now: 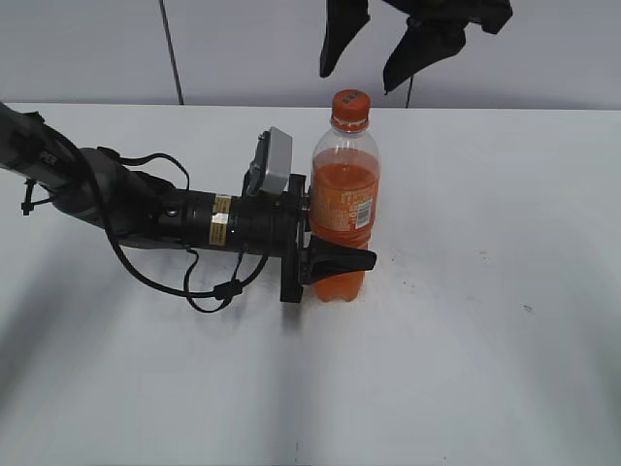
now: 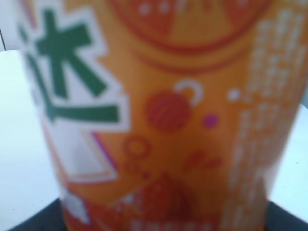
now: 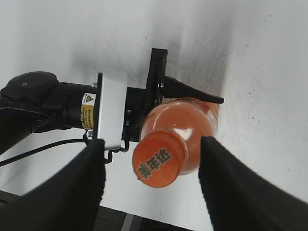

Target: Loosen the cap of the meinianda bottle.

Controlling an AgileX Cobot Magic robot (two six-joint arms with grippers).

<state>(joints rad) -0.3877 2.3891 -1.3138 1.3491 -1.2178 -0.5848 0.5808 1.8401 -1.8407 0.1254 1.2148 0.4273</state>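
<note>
The meinianda bottle (image 1: 344,209) stands upright on the white table, orange soda inside, orange label with a white barcode patch. Its orange cap (image 1: 351,105) is on top. My left gripper (image 1: 335,260) is shut on the bottle's lower body from the left; the label (image 2: 163,115) fills the left wrist view. My right gripper (image 1: 388,49) hangs open above the cap, at the top of the exterior view. In the right wrist view its two black fingers (image 3: 153,183) stand apart on either side of the cap (image 3: 160,161), above it and not touching, with the bottle (image 3: 185,120) below.
The white table (image 1: 485,320) stretches around the bottle. The left arm (image 1: 146,209) with its cables lies low across the table's left half. A grey wall stands behind the table's far edge.
</note>
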